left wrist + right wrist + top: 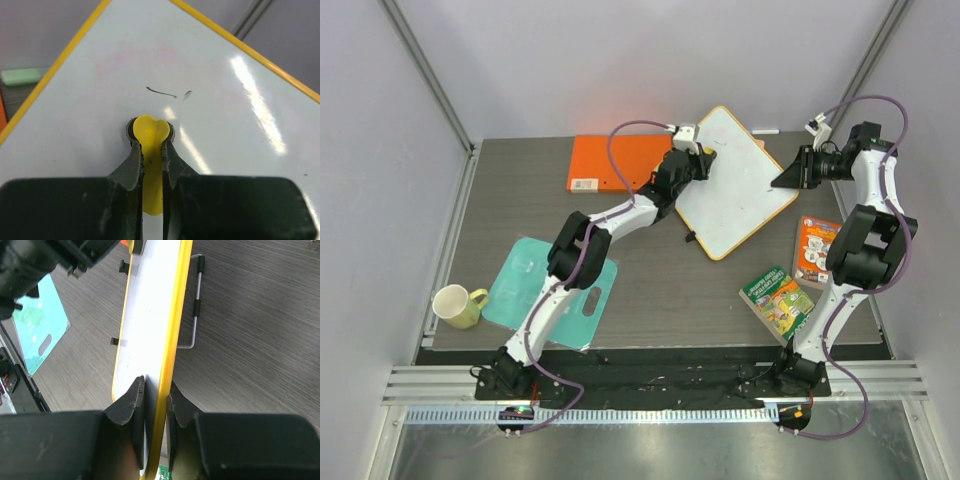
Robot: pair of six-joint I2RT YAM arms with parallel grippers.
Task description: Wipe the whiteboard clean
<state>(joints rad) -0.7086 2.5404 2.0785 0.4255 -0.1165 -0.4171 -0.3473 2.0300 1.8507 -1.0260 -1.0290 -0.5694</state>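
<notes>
Just right of the orange folder (610, 162), on the tilted whiteboard (735, 185): with left gripper (151, 134) clamped on the yellow wiper (149, 124), press flat; sweep forward over the dark stroke (161, 92); brace with right gripper (156, 395), pinched on the rim (172, 330).

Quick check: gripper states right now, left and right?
Left gripper: shut on a yellow eraser, pressed to the whiteboard.
Right gripper: shut on the whiteboard's edge.

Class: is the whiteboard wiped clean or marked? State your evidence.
Marked: a short dark stroke and a small smudge sit on the whiteboard just beyond the yellow piece in the left pincer.
</notes>
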